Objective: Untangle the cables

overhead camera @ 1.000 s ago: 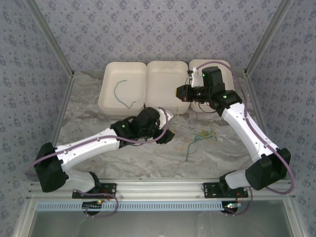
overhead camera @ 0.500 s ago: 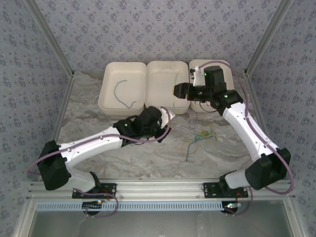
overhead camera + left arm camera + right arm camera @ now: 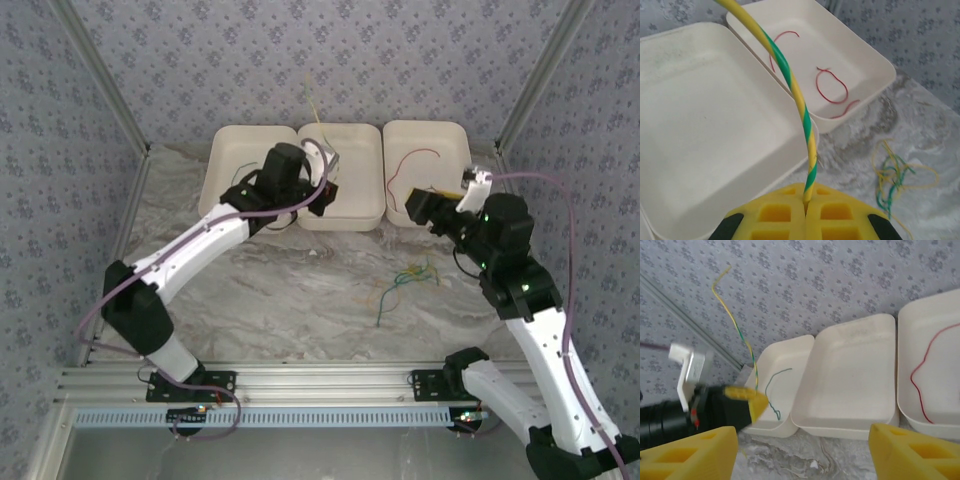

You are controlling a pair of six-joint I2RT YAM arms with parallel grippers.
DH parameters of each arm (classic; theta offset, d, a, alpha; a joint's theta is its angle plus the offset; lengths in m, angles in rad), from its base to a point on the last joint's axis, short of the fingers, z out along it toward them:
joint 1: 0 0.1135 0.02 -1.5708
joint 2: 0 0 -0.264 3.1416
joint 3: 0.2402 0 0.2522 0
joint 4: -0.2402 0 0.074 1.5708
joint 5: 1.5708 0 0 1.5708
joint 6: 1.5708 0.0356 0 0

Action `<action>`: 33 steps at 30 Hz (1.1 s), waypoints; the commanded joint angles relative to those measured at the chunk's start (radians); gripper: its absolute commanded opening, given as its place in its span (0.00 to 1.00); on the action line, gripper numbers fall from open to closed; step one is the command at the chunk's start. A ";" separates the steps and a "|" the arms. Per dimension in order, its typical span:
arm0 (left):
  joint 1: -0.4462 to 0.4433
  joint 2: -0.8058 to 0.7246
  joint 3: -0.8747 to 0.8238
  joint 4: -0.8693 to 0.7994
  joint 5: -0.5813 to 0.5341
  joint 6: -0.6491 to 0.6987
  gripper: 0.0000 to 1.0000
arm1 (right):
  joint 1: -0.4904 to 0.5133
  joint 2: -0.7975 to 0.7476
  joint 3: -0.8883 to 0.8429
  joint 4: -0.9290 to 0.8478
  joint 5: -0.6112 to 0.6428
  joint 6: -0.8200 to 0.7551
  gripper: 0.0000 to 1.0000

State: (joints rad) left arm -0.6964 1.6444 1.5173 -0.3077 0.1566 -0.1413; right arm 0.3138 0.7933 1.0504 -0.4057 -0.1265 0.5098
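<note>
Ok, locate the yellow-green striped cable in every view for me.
Top external: the striped cable is a thin strand against the back wall, above the middle tray.
Left wrist: diagonal from top left down to the left gripper, shut on it.
Right wrist: upper left, rising from that gripper.
Shared landmark: the middle tray.

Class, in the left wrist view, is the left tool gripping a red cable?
No, the left tool pinches a yellow-and-green striped cable.
</note>
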 commanded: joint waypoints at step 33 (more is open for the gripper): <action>0.095 1.072 1.258 -0.420 0.078 -0.378 0.00 | 0.004 0.024 -0.217 0.231 0.074 -0.039 0.75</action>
State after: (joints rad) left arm -0.6121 2.7010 2.7777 -0.7261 0.1780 -0.4198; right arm 0.3164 0.8192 0.8452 -0.2085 -0.0654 0.4847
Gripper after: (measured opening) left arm 0.062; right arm 0.751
